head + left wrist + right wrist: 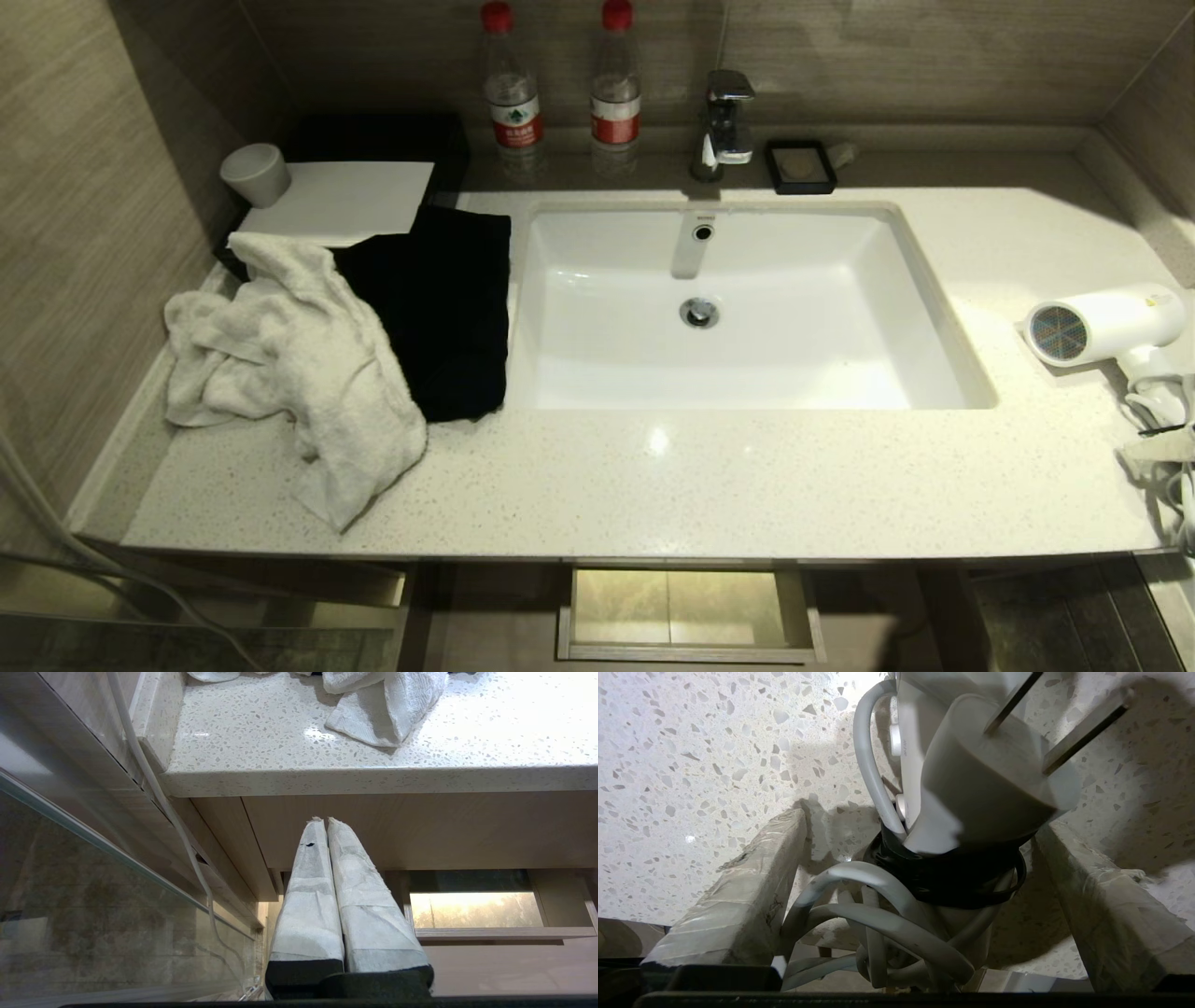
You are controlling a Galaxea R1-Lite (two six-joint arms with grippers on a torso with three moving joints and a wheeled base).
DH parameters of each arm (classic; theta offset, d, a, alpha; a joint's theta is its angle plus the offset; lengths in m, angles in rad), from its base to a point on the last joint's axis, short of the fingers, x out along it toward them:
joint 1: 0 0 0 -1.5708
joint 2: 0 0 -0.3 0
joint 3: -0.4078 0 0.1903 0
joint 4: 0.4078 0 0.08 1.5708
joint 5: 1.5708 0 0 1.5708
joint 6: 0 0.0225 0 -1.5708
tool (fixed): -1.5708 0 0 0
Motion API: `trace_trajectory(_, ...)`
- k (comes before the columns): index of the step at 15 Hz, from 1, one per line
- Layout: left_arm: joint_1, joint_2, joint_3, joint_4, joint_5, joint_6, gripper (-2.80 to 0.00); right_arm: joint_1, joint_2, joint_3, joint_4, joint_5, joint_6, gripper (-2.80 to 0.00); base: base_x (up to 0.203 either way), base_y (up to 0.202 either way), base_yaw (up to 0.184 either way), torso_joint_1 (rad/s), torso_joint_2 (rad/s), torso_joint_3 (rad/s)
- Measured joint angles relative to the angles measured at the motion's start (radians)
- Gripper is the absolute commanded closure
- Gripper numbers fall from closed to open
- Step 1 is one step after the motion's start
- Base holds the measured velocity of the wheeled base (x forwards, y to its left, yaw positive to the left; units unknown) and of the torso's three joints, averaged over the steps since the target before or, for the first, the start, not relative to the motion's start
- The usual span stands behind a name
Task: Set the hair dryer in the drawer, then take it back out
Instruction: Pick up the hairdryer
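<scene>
**Open right gripper straddles the dryer's corded handle**

The hair dryer (1106,324) lies on its side at the right end of the counter (747,485), barrel running roughly along the counter with the mesh grille facing the sink (747,308); its handle and bundled cord (1162,411) trail toward the front edge. In the right wrist view the right gripper (920,891) has its fingers spread wide, one on each side of the cord bundle and plug (994,793), neither visibly pressing on them, so it holds nothing yet (closing here would likely catch cord as well as handle). The left gripper (325,820), fingers pressed together and empty, hangs in front of and above the counter's front edge, well apart from the dryer. The drawer (689,611) stands pulled out under the sink. The speckled stone looks hard and slick. Towels (299,364) crowd the left end only.
</scene>
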Motion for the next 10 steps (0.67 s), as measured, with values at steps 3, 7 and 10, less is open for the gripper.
trace_trajectory(3, 0.000, 0.000, 0.000, 0.000, 0.000, 0.001, 0.00, -0.001, 0.001, 0.001, -0.002, 0.001, 0.007, -2.80, 0.000, 0.000, 0.000, 0.000, 0.00, 0.000)
trace_trajectory(7, 0.000, 0.000, 0.000, 0.000, 0.000, 0.000, 0.00, -0.003, 0.008, 0.000, -0.004, -0.002, -0.001, -2.80, 0.000, 0.000, 0.000, 0.000, 0.00, 0.000)
trace_trajectory(10, 0.000, 0.000, 0.000, 0.000, 0.000, 0.000, 0.00, -0.004, 0.010, -0.004, -0.014, 0.000, -0.003, -2.80, 0.000, 0.000, 0.000, 0.000, 0.00, 0.000)
